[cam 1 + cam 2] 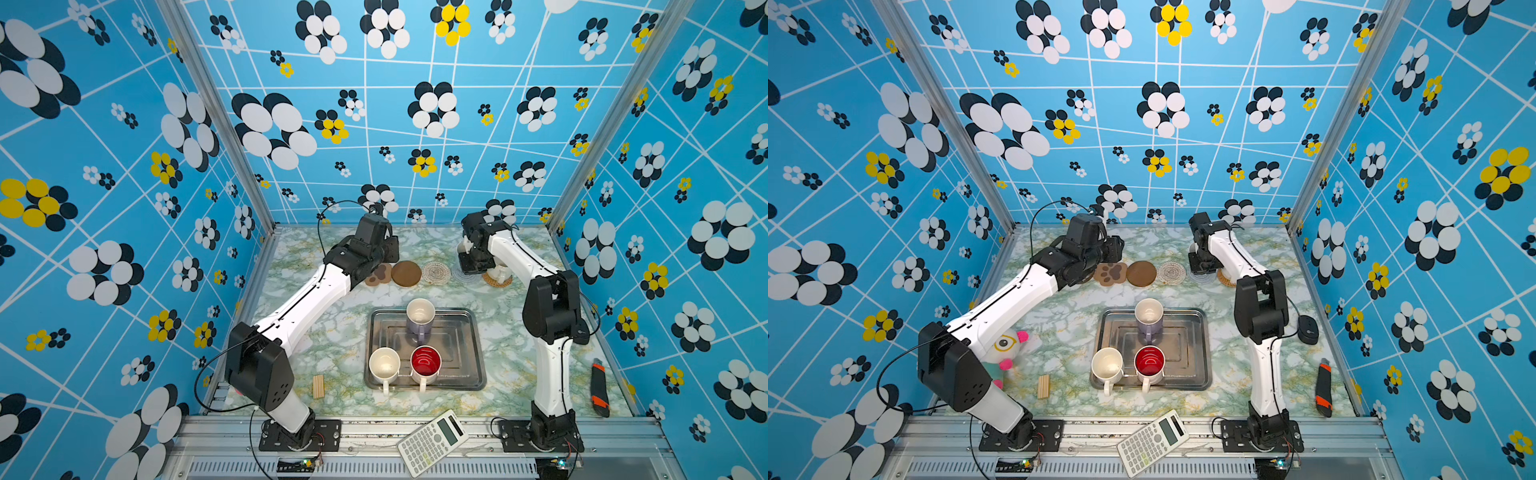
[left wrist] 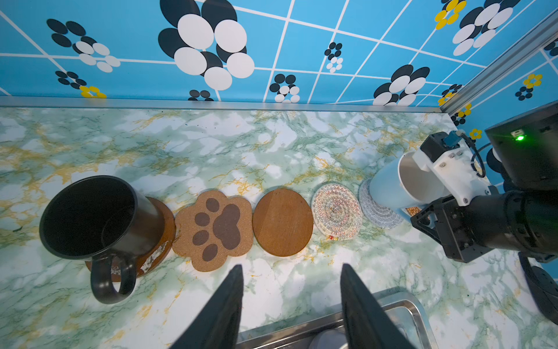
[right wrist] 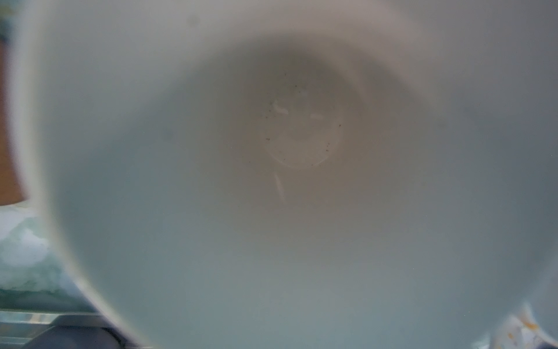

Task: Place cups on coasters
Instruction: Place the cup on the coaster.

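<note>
Your right gripper [image 2: 422,178] clamps the tilted light blue mug [image 2: 392,184] over the grey-blue crocheted round coaster [image 2: 377,211], right of centre in both top views.
Your left gripper [image 2: 291,269] stands half spread and empty, near the brown paw-print coaster [image 2: 214,229]. The black mug [image 2: 90,217] sits on a brown disc coaster [image 2: 163,229]. The square metal tray [image 1: 457,353], lower centre in both top views, holds three mugs [image 1: 419,320].

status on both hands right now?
Left hand: open, empty.
Right hand: closed on the light blue mug.
</note>
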Robot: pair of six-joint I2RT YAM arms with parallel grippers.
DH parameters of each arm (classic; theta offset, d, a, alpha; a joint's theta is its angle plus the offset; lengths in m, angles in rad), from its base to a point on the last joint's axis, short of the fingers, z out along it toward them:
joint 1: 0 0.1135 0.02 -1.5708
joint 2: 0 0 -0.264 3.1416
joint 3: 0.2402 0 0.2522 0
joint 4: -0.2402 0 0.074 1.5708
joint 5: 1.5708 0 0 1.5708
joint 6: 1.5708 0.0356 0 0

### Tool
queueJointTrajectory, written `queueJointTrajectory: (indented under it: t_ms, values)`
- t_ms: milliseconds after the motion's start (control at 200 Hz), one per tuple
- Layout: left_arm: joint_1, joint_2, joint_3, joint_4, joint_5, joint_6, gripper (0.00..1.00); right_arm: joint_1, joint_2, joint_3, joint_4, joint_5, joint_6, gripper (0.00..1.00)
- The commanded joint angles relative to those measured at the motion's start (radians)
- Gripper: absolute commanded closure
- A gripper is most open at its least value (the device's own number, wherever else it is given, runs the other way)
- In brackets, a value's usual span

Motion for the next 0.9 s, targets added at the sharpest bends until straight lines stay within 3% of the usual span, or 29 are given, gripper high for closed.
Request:
queueJointTrajectory:
  t_ms: [0,895]
  values:
    - [-0.008,0.016,0.041,-0.013,0.011,-0.009,0.47,-0.004,-0.044,-0.014,0.043,0.003,0.022,1.00]
    - [-0.010,0.013,0.035,-0.012,0.008,-0.010,0.47,-0.005,-0.110,-0.074,0.066,-0.007,0.045,1.00]
